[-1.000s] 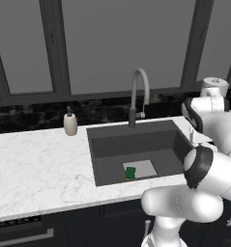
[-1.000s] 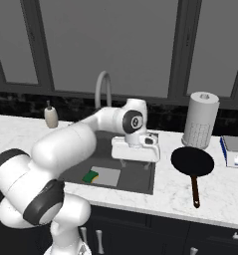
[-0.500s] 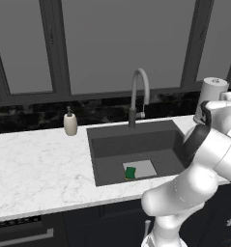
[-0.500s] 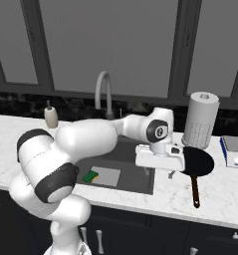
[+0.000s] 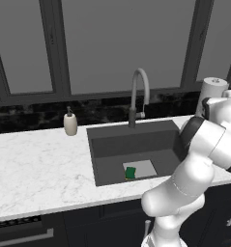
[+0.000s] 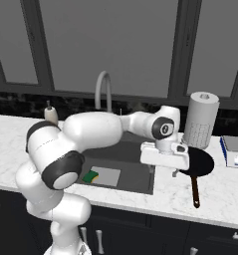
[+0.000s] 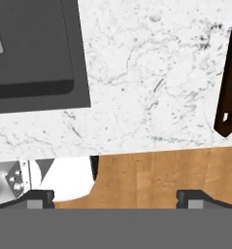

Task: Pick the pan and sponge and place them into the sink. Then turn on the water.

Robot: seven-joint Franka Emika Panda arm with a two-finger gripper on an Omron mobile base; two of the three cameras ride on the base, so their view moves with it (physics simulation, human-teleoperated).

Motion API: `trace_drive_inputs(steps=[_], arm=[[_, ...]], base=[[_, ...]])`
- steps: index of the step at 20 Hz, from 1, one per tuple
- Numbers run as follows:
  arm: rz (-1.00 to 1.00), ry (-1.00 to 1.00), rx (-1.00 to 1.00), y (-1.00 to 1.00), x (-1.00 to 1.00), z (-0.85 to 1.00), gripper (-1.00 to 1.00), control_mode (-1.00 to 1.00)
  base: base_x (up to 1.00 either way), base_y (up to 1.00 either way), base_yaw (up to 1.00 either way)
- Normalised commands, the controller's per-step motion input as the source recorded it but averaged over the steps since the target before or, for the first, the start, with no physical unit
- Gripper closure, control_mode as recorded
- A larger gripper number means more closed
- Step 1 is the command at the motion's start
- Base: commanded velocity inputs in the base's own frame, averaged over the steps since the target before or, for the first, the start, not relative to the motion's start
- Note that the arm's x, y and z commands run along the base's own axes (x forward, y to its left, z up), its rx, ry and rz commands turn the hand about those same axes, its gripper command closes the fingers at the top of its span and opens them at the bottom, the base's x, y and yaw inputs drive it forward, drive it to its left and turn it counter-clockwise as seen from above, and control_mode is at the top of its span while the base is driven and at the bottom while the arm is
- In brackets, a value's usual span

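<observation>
Rectangular dark grey recessed sink: set in the white marble counter, a lighter grey square patch on its floor. Small green-topped, yellow-bottomed sponge: lies in the sink at the patch's left edge. Round flat black frying pan with long thin dark brown handle: on the counter right of the sink, in front of the white paper towel roll. Two-finger gripper: above the counter between sink and pan, jaws spread wide, holding nothing. Arched grey gooseneck faucet: behind the sink. White soap dispenser bottle: left of the faucet.
</observation>
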Motion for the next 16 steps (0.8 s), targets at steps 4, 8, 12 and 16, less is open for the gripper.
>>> trace_drive_inputs(steps=[4,8,12,16], arm=[[0.00,0.00,0.00,-0.11,0.00,-0.04,-1.00,-1.00],[0.16,-0.02,0.01,-0.23,0.17,-0.19,-1.00,-1.00],[0.25,-0.04,0.03,-0.41,0.05,-0.16,-1.00,-1.00],[0.13,-0.13,0.04,-0.29,0.07,-0.14,-1.00,-1.00]], base=[[0.00,0.00,0.00],[0.00,0.00,0.00],[0.00,0.00,0.00],[0.00,0.00,0.00]])
